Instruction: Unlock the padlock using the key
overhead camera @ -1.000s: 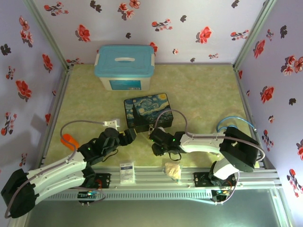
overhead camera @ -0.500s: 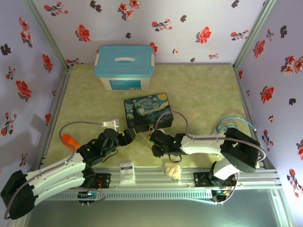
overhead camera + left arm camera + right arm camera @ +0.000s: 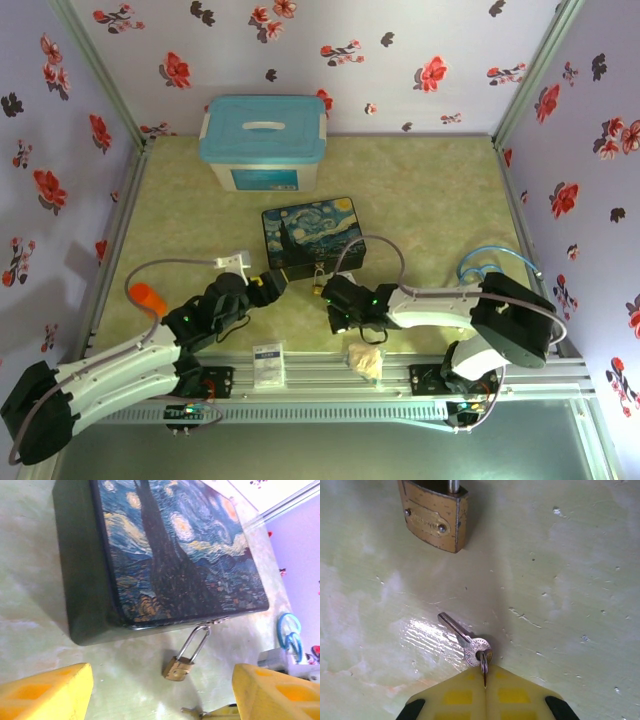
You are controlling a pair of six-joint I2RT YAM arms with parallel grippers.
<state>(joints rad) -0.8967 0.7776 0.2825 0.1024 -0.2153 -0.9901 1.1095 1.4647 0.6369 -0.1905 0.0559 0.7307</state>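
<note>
The small brass padlock hangs by its silver shackle from the clasp of the painted box and rests on the table. In the top view the padlock sits at the box's front edge. My left gripper stands open, its yellow fingers wide on either side of the padlock. My right gripper is shut, pinching the ring of the key. The key's blade points up-left toward the padlock, a short gap away. The key also shows just below the padlock in the left wrist view.
A white bin with a blue lid stands at the back. A crumpled beige wrapper and a white card lie on the front rail. An orange object lies at the left. Flowered walls close in three sides.
My right gripper has closed onto the key's ring and shifted slightly right, away from the padlock. The left arm has barely moved.
</note>
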